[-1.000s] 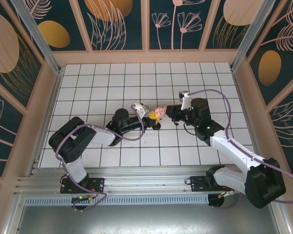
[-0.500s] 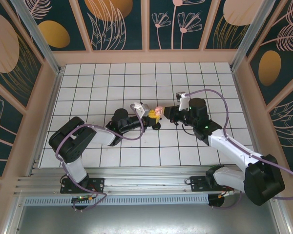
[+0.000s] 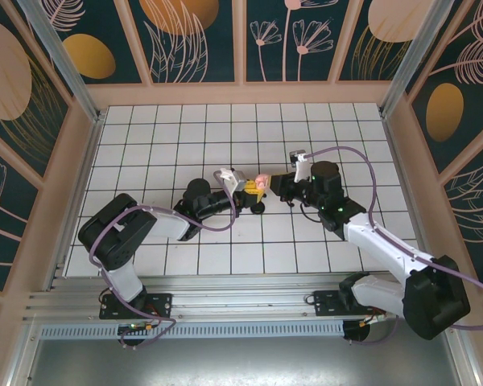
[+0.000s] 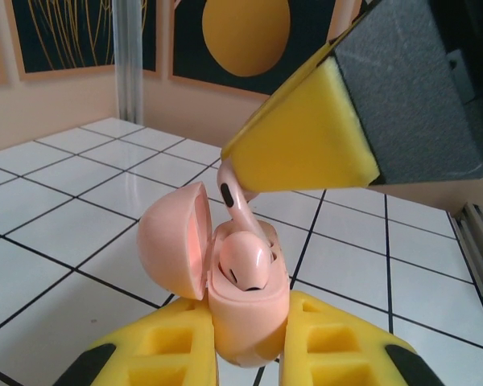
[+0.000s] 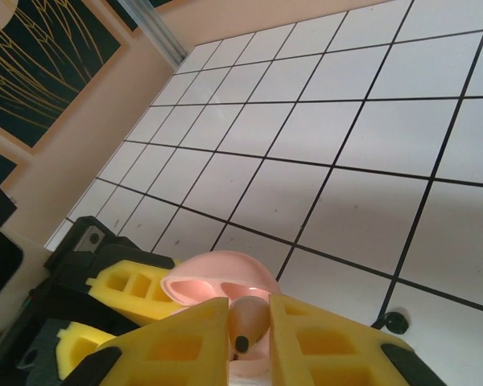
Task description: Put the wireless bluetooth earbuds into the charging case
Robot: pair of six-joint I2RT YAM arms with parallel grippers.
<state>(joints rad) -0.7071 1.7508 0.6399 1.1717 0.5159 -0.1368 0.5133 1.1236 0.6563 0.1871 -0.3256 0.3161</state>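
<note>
While case [image 4: 249, 322] sits clamped, earbud [image 4: 233, 195] hangs.

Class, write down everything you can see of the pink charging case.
The charging case is a small, glossy pale-pink plastic shell, standing upright, clamped between the left gripper's yellow pads. Its rounded lid is hinged open to one side. One earbud sits inside; the right gripper holds a second earbud at its opening.
</note>
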